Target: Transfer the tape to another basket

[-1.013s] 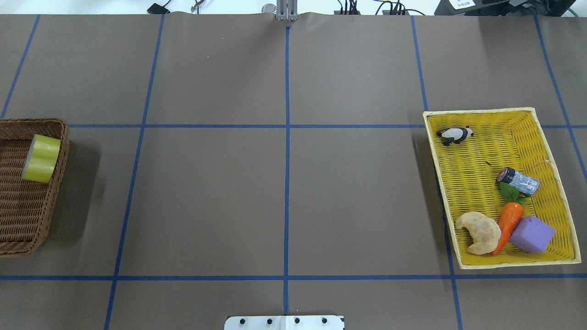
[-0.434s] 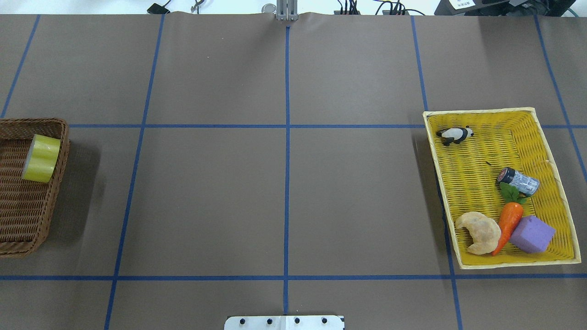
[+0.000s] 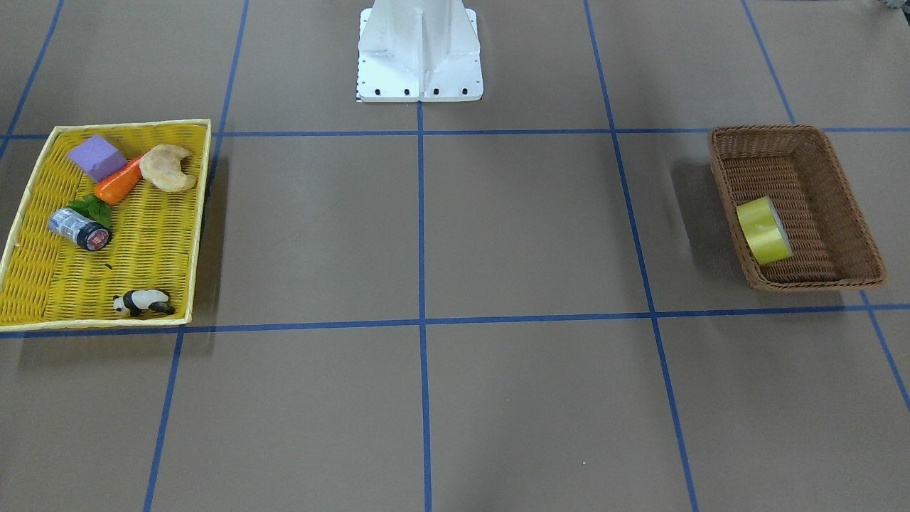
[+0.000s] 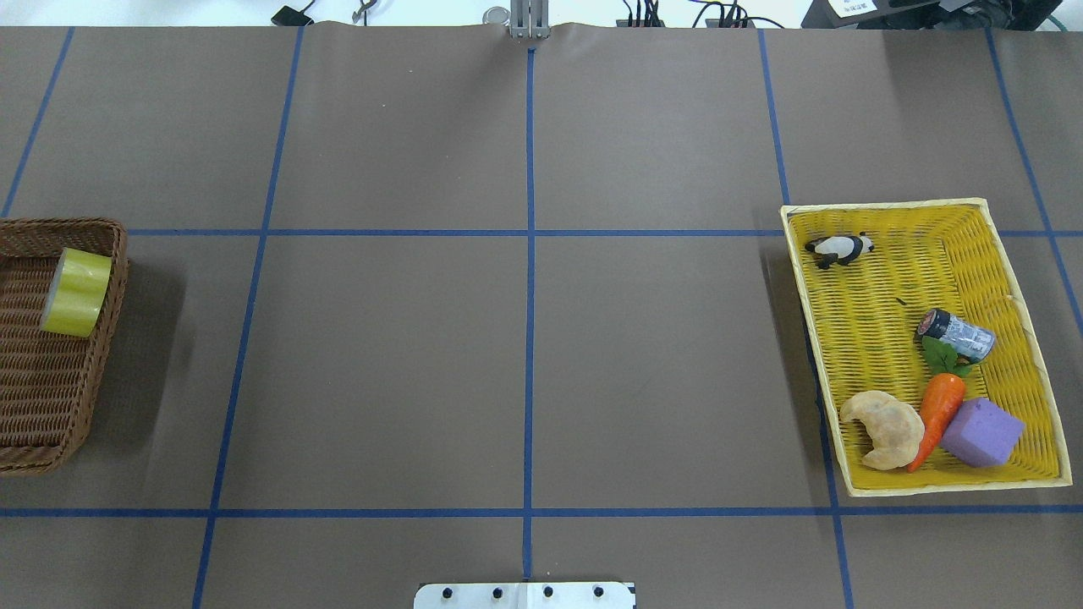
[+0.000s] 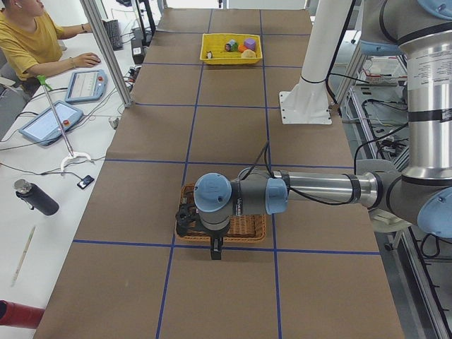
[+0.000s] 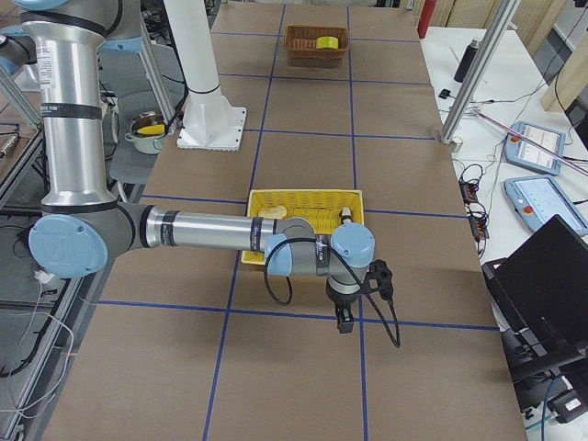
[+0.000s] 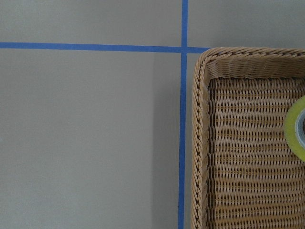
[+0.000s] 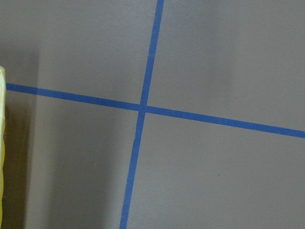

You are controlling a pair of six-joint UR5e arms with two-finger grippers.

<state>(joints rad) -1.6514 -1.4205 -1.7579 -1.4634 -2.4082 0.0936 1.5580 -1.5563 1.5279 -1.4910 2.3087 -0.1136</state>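
The yellow-green tape lies on its side in the brown wicker basket at the table's left end. It also shows in the front-facing view and at the edge of the left wrist view. My left gripper hangs by the basket's outer end; it shows only in the exterior left view, so I cannot tell its state. My right gripper hangs just beyond the yellow tray; I cannot tell its state either.
The yellow tray at the right end holds a toy panda, a small dark cylinder, a carrot, a croissant and a purple block. The robot's white base stands mid-table.
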